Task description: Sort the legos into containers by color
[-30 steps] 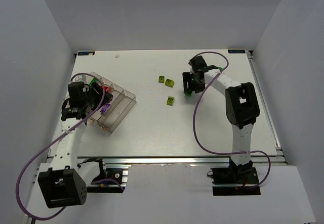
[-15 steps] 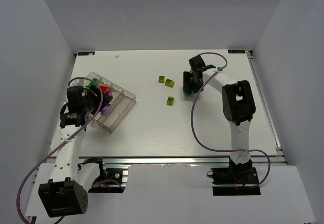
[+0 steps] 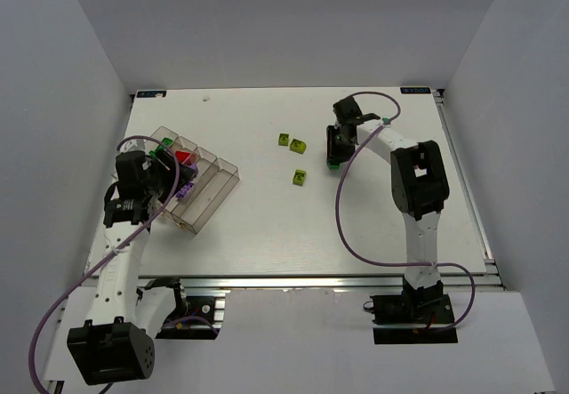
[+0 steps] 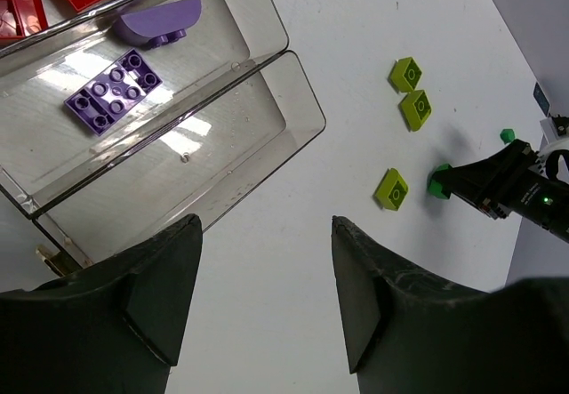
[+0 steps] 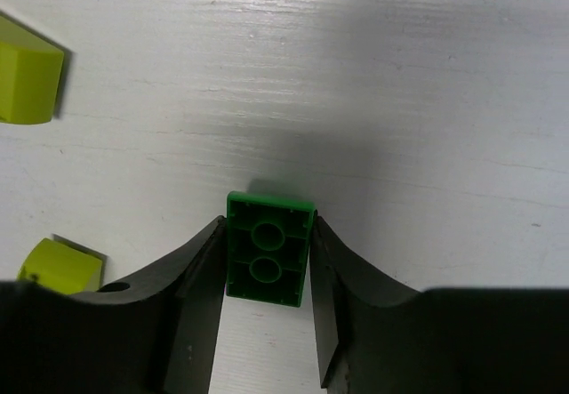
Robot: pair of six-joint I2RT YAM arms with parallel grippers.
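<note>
Edged slightly to the right, the right gripper clamps a green brick right of table centre; next it likely lifts toward the tray by the left edge, left gripper gaping, empty.

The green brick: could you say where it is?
Right wrist view: the green brick clamped in the right gripper, just right of the yellow-green bricks.

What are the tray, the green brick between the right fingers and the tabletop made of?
The tray looks like clear glossy plastic: table shows through, glare on its floor. The green brick is likely opaque moulded plastic, smooth, with tube sockets. The tabletop may be white-painted wood: faint grain streaks, matte.
</note>
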